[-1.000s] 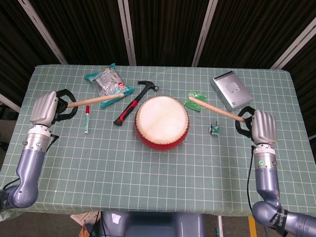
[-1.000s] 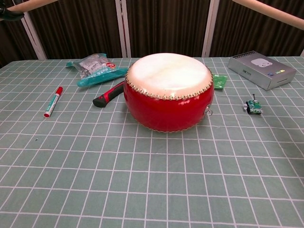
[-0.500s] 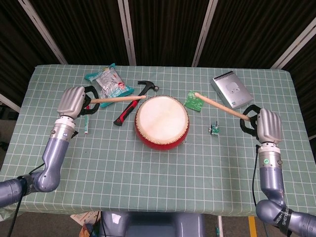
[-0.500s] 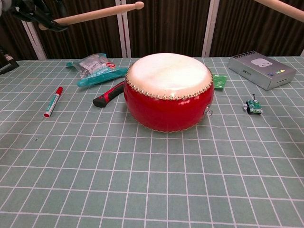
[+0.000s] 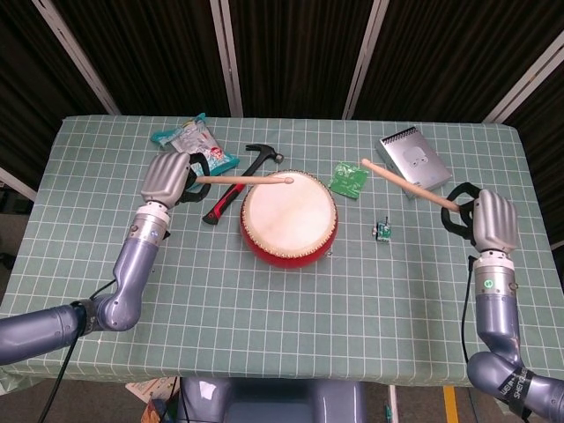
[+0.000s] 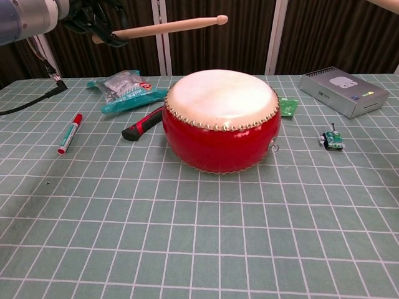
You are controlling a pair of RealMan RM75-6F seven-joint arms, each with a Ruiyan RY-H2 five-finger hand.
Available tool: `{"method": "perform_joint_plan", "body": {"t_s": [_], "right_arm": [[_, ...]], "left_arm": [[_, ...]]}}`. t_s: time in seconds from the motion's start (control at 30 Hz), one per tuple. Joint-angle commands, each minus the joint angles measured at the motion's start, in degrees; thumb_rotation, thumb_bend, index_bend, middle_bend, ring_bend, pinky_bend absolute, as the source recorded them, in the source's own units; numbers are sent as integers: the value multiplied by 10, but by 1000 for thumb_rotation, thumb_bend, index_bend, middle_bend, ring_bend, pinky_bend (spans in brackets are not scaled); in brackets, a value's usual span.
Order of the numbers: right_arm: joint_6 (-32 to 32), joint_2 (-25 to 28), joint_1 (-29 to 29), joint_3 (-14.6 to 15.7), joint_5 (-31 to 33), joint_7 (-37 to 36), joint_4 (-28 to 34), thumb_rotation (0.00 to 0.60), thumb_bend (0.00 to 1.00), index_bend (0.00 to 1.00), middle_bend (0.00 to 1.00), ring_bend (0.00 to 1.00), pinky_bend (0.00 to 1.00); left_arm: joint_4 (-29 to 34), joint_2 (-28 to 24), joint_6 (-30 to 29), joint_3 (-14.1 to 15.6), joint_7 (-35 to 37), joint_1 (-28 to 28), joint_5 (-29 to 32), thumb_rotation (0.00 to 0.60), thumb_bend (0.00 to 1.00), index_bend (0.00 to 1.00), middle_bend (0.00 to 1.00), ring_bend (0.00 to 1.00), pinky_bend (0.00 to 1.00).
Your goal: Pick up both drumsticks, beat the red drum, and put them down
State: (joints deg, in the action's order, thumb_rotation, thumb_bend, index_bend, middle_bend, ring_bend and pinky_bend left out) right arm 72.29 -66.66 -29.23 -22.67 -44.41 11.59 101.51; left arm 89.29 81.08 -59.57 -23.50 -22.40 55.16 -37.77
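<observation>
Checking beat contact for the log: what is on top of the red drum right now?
Nothing rests on the red drum. The left hand holds its drumstick in the air above the bare skin. No part of the skin is covered.

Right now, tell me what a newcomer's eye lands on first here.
The red drum with its pale skin sits mid-table and dominates both views. The left robot hand holds a drumstick whose tip hangs above the drum's far rim, while the right robot hand holds the other drumstick off to the right.
</observation>
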Motion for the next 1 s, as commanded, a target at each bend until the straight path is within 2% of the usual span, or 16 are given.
{"method": "perform_joint_plan", "body": {"t_s": [0.03,0.17,0.27,0.47,0.57,0.63,0.7,0.77,0.83,0.93,1.0], "right_arm": [[-4,2,2,0,-1,-6,-5,600,546,909,1000,1000,998],[-7,4,5,1,-3,-13,-13,600,546,910,1000,1000,998],[-9,5,8,1,-4,-19,-18,600,546,910,1000,1000,998],[-18,3,12,4,0,-26,-32,600,548,909,1000,1000,998],[-21,1,14,7,1,-28,-38,600,548,909,1000,1000,998],[-21,1,15,9,1,-28,-39,600,548,910,1000,1000,998],[-20,1,18,10,-2,-28,-37,600,548,910,1000,1000,998],[-17,3,20,11,-5,-29,-34,600,549,910,1000,1000,998],[-13,5,24,12,-8,-30,-29,600,548,910,1000,1000,998],[-7,9,29,14,-11,-30,-21,600,549,909,1000,1000,998],[-3,10,32,14,-15,-31,-17,600,548,909,1000,1000,998]], "left_arm": [[-9,20,-20,-11,13,7,-13,600,524,768,1000,1000,1000],[-34,51,-44,-9,36,9,-53,600,529,770,1000,1000,1000],[-49,56,-24,5,9,17,-39,600,530,771,1000,1000,1000],[-79,56,27,26,-131,69,85,600,536,770,1000,1000,1000],[-120,75,50,57,-216,102,146,600,540,772,1000,1000,1000],[-131,73,71,99,-322,132,225,600,541,775,1000,1000,1000],[-123,68,63,116,-414,168,326,600,542,777,1000,1000,1000],[-116,65,47,109,-453,191,388,600,543,778,1000,1000,1000],[-103,54,37,93,-461,201,416,600,543,778,1000,1000,1000],[-73,28,31,64,-418,193,394,600,543,778,1000,1000,1000],[-46,12,23,35,-344,170,331,600,543,777,1000,1000,1000]]}}
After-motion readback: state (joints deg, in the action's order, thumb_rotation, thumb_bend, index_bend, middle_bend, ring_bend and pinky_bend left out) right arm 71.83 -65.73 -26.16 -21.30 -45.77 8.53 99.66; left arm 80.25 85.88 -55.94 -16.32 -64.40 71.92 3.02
